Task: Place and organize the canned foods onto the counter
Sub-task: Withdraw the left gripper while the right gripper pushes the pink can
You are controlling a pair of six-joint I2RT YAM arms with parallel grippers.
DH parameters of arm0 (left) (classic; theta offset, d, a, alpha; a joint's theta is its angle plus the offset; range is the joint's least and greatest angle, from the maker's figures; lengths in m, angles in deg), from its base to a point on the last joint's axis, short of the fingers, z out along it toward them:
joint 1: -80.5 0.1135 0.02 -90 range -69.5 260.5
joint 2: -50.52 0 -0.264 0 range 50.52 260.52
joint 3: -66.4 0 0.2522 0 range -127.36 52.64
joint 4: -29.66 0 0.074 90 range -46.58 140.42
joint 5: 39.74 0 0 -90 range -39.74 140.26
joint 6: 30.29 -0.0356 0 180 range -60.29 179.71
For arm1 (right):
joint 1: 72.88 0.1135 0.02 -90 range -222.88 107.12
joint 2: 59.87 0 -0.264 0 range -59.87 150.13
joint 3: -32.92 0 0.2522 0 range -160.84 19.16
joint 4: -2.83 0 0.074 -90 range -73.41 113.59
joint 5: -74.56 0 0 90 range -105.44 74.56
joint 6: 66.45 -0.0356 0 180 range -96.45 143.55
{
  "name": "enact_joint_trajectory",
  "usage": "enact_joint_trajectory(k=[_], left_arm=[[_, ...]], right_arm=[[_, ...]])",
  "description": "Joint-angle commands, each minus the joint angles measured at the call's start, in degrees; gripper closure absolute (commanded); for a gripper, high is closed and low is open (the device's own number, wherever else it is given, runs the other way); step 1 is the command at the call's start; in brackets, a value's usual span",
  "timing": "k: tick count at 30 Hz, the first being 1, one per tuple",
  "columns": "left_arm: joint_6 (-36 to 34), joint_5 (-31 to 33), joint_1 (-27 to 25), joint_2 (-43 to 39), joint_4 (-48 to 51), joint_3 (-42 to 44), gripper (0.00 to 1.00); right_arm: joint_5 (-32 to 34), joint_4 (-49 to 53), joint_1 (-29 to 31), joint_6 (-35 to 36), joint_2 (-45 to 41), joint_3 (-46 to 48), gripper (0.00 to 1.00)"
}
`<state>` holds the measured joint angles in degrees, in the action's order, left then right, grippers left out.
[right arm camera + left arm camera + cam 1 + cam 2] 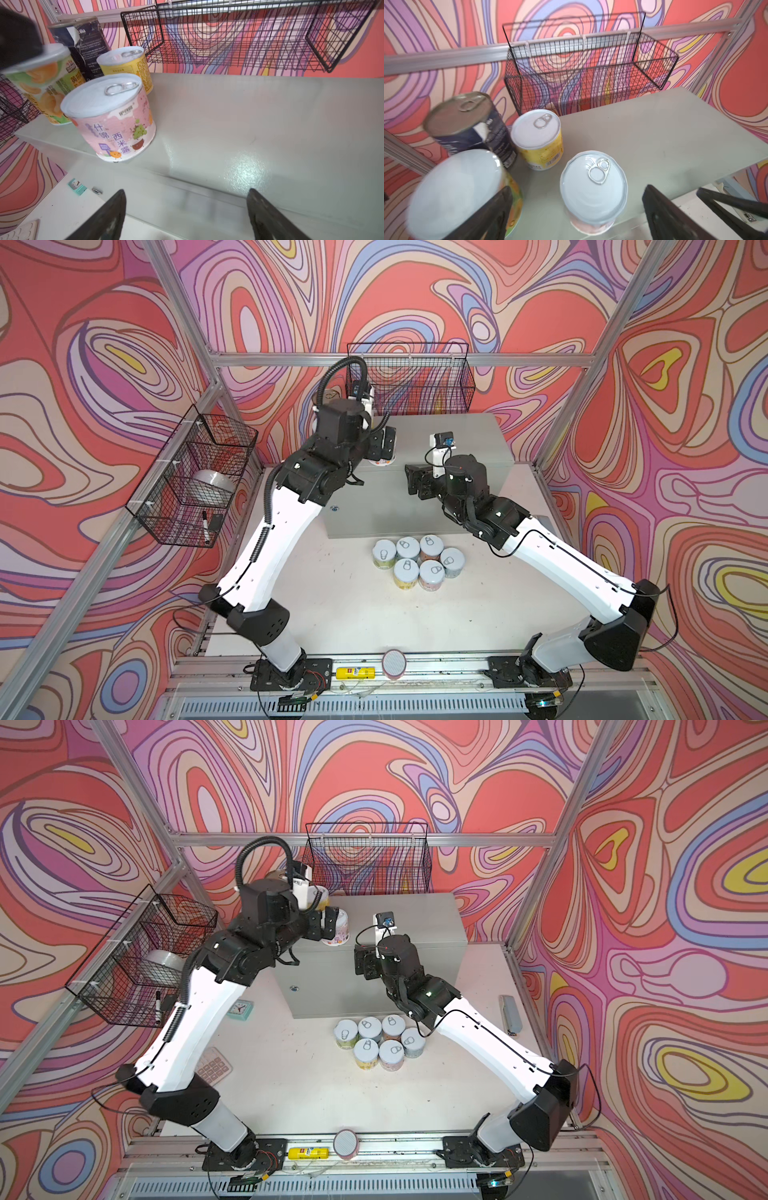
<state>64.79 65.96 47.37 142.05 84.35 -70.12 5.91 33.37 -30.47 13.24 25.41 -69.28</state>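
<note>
Several canned foods stand at the left end of the counter point(457, 448): a tall dark blue one point(467, 124), a yellow one point(537, 135), a green-and-orange one point(456, 193) and a pink one point(593, 191). My left gripper point(578, 187) is open, a finger on either side of the pink can point(341, 930) with a gap on both sides. My right gripper point(187, 190) is open and empty, hovering at the counter's front edge, right of the pink can point(116, 124). Several more short cans point(417, 558) cluster on the table in front of the counter.
A black wire basket point(409, 377) hangs on the back wall behind the counter; another point(195, 477) hangs on the left wall. A yellow tube point(355, 673) and a pink-rimmed disc point(394, 663) lie on the front rail. A small clock point(241, 1007), a calculator point(214, 1065) and a grey stapler point(510, 1013) lie on the table.
</note>
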Motion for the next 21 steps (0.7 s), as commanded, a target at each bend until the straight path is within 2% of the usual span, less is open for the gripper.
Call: enact_joint_trajectory(k=[1,6,11,15,21], left_arm=[[-2.85,2.12,0.43,-7.02,-2.61,3.22,0.01],[-3.08,6.2,0.43,-15.99,-3.68,12.88,0.02],[-0.9,7.01,0.43,-24.29,-4.96,23.1,0.02],[1.1,7.1,0.42,-27.8,-2.68,27.66,0.02],[3.71,7.24,0.41,-32.25,-2.25,35.22,0.02]], right_arm=[[-1.26,-1.67,-0.32,1.38,1.48,-3.51,0.07],[-2.13,-0.99,-0.48,2.3,4.88,-7.31,0.07],[-2.47,-0.58,-0.49,2.3,7.68,-9.94,0.07],[-1.58,0.0,-0.49,2.12,8.76,-11.16,0.07],[3.24,1.05,-0.49,2.04,9.61,-11.97,0.07]])
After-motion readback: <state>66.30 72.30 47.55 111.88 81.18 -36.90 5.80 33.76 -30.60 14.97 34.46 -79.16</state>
